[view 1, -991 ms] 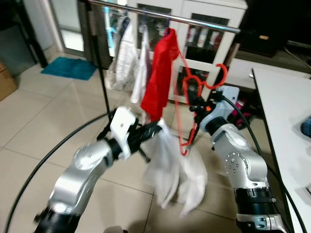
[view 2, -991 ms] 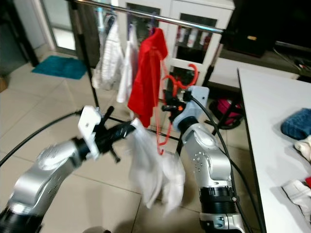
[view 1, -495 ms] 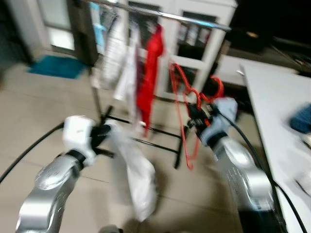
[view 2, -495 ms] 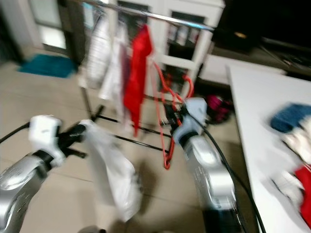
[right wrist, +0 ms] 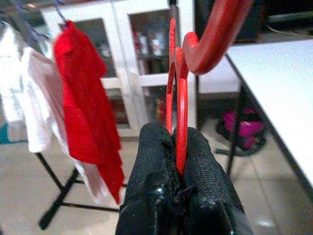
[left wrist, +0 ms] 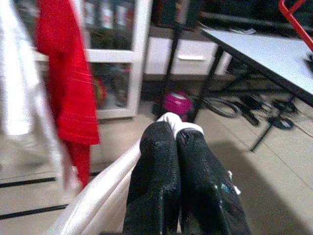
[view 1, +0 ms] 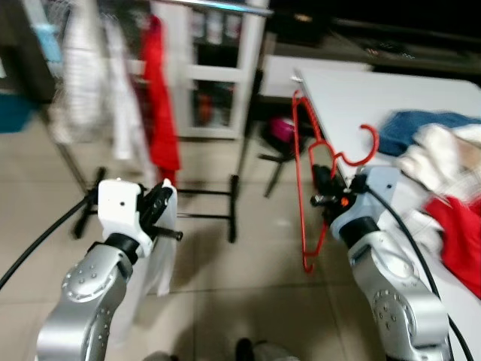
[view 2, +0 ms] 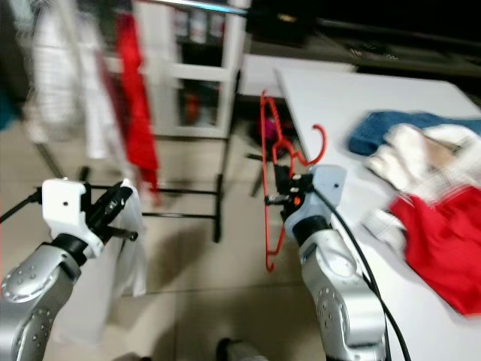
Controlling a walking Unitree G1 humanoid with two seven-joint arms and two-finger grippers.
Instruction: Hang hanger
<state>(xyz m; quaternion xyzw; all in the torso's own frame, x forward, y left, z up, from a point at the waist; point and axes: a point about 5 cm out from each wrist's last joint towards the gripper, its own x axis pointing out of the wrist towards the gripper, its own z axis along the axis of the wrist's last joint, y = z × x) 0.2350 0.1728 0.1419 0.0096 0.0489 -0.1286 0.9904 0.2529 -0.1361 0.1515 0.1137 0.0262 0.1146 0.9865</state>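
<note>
Left eye view: clothes rack with red garment beside table.

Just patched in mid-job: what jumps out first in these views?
The red hanger stands out, clamped in the right pincer beside the white table. The left pincer grips a white garment that hangs toward the floor. A red garment hangs on the clothes rack behind.
</note>
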